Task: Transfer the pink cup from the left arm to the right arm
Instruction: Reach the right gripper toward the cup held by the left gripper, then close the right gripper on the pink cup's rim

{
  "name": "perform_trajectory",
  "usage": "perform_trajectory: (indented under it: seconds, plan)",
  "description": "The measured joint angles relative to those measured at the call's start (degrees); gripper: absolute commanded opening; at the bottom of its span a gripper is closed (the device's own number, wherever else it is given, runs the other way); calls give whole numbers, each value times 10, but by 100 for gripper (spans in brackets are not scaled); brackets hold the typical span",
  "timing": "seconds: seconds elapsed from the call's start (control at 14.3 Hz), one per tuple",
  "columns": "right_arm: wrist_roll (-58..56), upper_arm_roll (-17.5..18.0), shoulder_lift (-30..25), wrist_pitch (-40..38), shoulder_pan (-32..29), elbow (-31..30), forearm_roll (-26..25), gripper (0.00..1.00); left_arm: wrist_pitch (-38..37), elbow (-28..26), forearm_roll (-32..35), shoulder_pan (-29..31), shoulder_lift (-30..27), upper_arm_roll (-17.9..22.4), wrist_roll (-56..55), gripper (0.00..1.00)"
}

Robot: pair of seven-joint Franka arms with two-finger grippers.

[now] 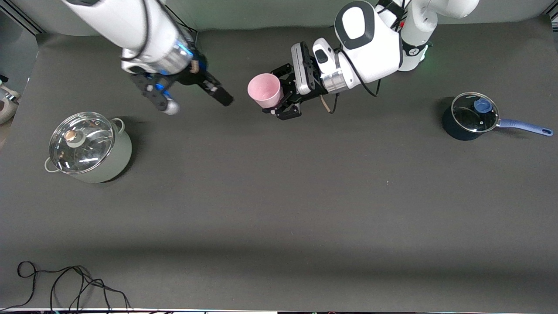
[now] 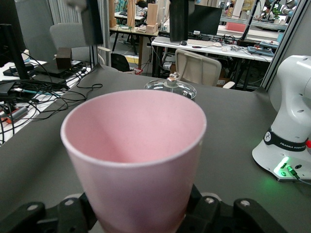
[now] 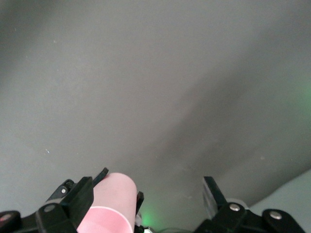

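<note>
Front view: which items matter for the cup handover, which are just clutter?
In play:
pink cup, held in the air by the left end effector
right end effector, open, beside the cup without touching it

Just lying about:
grey-green lidded pot
blue saucepan
loose black cable

Even overhead light, soft shadows beside the pot (image 1: 89, 147) and pan (image 1: 471, 117); glare on their glass lids. Right wrist view is dim and blurred; cup (image 2: 133, 160) close to the lens looks soft.
</note>
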Motion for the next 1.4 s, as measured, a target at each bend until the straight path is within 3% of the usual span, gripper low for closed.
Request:
perform_trajectory:
  seconds: [0.28, 0.98, 1.4]
  plan:
    - [45, 0, 15, 10, 29, 11, 0, 99, 0, 0, 0, 1, 0, 3, 0, 46]
    - [188, 0, 17, 11, 37, 18, 17, 100, 23, 0, -16, 5, 0, 4, 0, 48]
    - [222, 1, 25, 22, 82, 18, 20, 97, 26, 0, -31, 5, 0, 3, 0, 50]
